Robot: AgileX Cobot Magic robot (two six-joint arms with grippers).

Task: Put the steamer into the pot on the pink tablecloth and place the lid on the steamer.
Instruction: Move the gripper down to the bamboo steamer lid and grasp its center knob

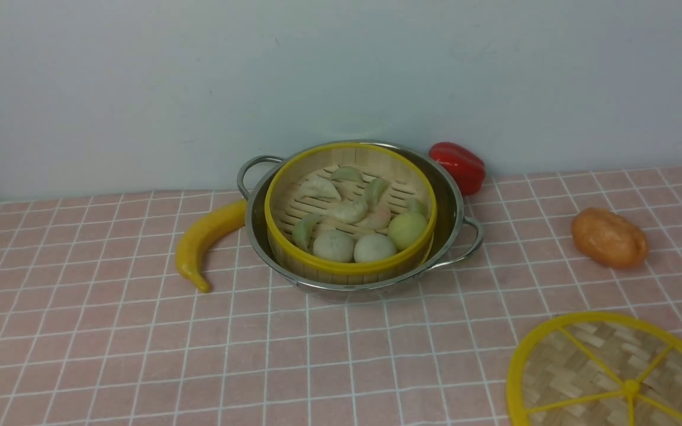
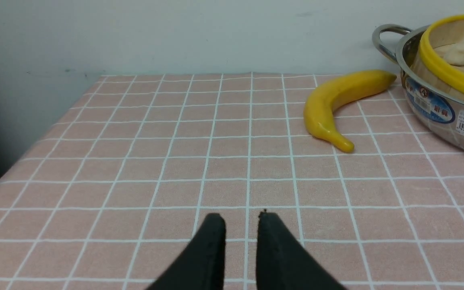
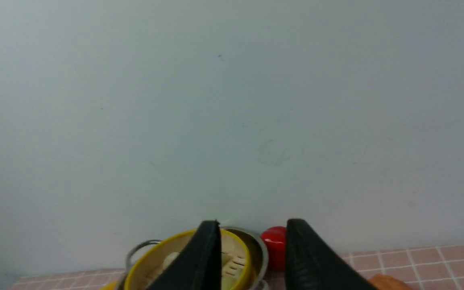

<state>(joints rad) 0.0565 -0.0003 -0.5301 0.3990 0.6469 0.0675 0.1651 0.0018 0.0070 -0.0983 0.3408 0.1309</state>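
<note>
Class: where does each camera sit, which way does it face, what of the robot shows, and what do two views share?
Front view: between the arms, facing forward at the steamer in the pot; no robot part shows.
Left wrist view: low over the pink tablecloth, facing the banana; left gripper, jaws apart.
Right wrist view: raised, facing the wall; right gripper, jaws apart.
Shared by front and left wrist: the banana.

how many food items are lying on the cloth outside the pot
3: a yellow banana left of the pot, a red pepper behind its right side, an orange piece farther right. None appears hidden.
</note>
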